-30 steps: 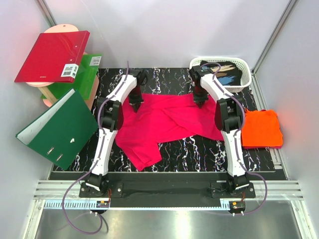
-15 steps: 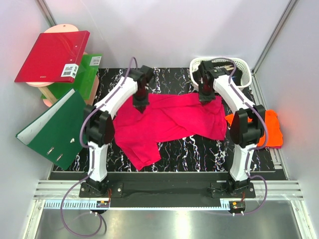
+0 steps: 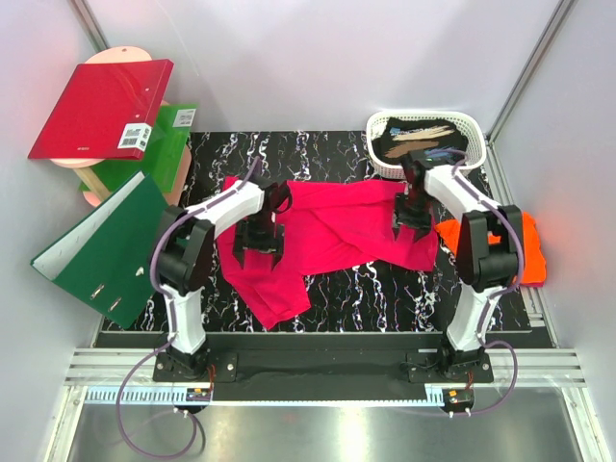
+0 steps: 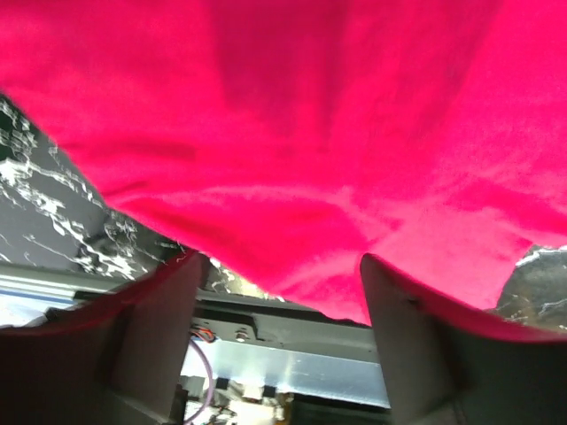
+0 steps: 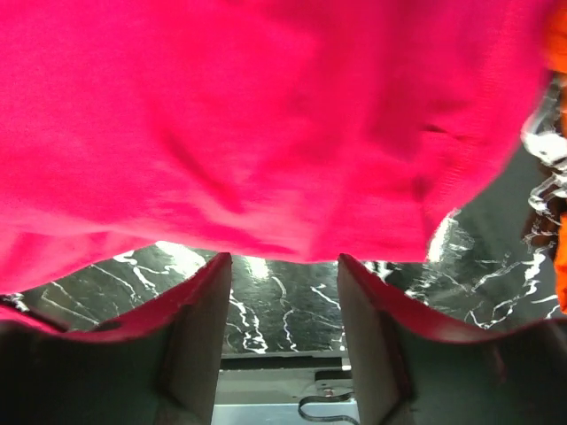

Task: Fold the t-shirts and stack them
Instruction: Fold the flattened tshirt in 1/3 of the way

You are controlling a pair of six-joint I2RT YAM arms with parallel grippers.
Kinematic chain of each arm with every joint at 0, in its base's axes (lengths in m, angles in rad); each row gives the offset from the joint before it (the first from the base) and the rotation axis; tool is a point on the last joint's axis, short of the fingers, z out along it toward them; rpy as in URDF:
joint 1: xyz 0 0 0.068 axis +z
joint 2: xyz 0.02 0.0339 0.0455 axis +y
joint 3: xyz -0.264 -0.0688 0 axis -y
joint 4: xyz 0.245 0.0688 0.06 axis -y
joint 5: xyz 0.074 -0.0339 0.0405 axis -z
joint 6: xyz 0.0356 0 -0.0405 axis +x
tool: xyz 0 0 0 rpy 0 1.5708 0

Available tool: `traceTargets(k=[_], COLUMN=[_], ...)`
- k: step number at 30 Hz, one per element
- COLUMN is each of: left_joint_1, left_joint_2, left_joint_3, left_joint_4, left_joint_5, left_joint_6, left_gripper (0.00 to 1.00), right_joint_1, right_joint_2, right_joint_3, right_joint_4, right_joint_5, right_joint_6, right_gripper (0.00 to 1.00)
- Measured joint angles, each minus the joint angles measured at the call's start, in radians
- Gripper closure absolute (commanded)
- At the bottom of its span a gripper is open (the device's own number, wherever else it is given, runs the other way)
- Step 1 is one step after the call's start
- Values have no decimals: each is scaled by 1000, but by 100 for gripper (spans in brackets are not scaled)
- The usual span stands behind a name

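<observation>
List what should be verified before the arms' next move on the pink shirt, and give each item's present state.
1. left jaws open: ok, apart above the magenta shirt.
2. right jaws open: ok, apart near that shirt's right edge.
3. No cloth pinched: ok, both wrist views show nothing clamped.
4. Shirt spread flat: not ok, it lies rumpled, with one end trailing toward the near left.
5. orange shirt folded: cannot tell, the right arm hides part of it.
</observation>
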Motion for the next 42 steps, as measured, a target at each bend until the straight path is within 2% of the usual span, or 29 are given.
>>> traceTargets(k=[8, 14, 20, 22, 24, 25, 26, 27, 28, 29, 42], left_joint_1=[-17, -58, -89, -93, -93, -93, -93, -93, -93, -93, -93], left_joint_2=[-69, -65, -33, -18, -11, -9, -7, -6, -6, -5, 60], left_joint_3=[-81, -127, -132, -134, -134, -134, -134, -135, -138, -144, -199], left_joint_4=[5, 2, 5, 3, 3, 2, 0, -2, -2, -5, -29], left_joint_5=[-5, -6, -6, -7, -9, -13, -17, -19, -24, -27, -86], left_joint_6=[8, 8, 8, 13, 16, 20, 24, 18, 26, 33, 29], left_gripper=[23, 24, 30, 38, 52, 77, 95, 100, 100, 100, 100], right_joint_1=[-214, -224, -223, -223, -223, -223, -223, -223, -223, -224, -223], right_joint_2=[-43, -43, -18, 10, 43, 59, 78, 84, 95, 103, 138], right_joint_3=[-78, -106, -132, -132, -130, -128, -123, -121, -111, -99, 7], right_joint_4=[16, 27, 73, 87, 98, 99, 99, 100, 90, 90, 76], right_joint_5=[-64, -90, -134, -142, -144, -144, -145, -146, -149, -158, -196], right_joint_6=[-1, 0, 11, 15, 16, 18, 18, 18, 18, 23, 10], right_gripper=[40, 43, 44, 44, 44, 44, 51, 69, 92, 100, 100])
